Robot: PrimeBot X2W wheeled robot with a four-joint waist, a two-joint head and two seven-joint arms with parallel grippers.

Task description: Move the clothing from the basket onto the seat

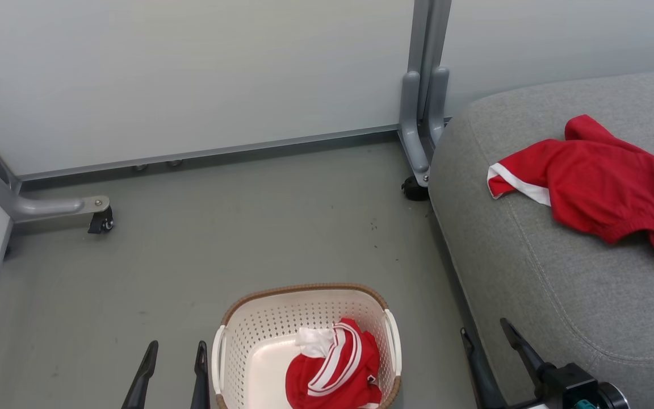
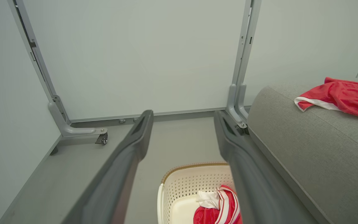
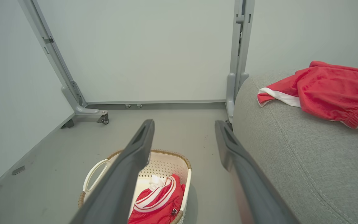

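The cream basket [image 1: 259,324] [image 2: 179,186] [image 3: 166,160] stands on the floor at the bottom centre of the head view. A crumpled red garment with white stripes [image 1: 335,372] [image 2: 219,208] [image 3: 158,203] lies inside it. A second red garment with white trim [image 1: 599,182] [image 2: 343,96] [image 3: 325,90] is spread on the grey seat [image 1: 560,284] [image 2: 306,149] [image 3: 291,155] at the right. My left gripper [image 1: 175,349] [image 2: 183,116] hangs open just left of the basket. My right gripper [image 1: 487,328] [image 3: 183,124] is open between basket and seat, holding nothing.
Pale partition panels close off the back and left. Their grey legs end in castors on the floor [image 1: 103,221] [image 1: 415,187]. Grey floor [image 1: 247,227] stretches between the basket and the back panel.
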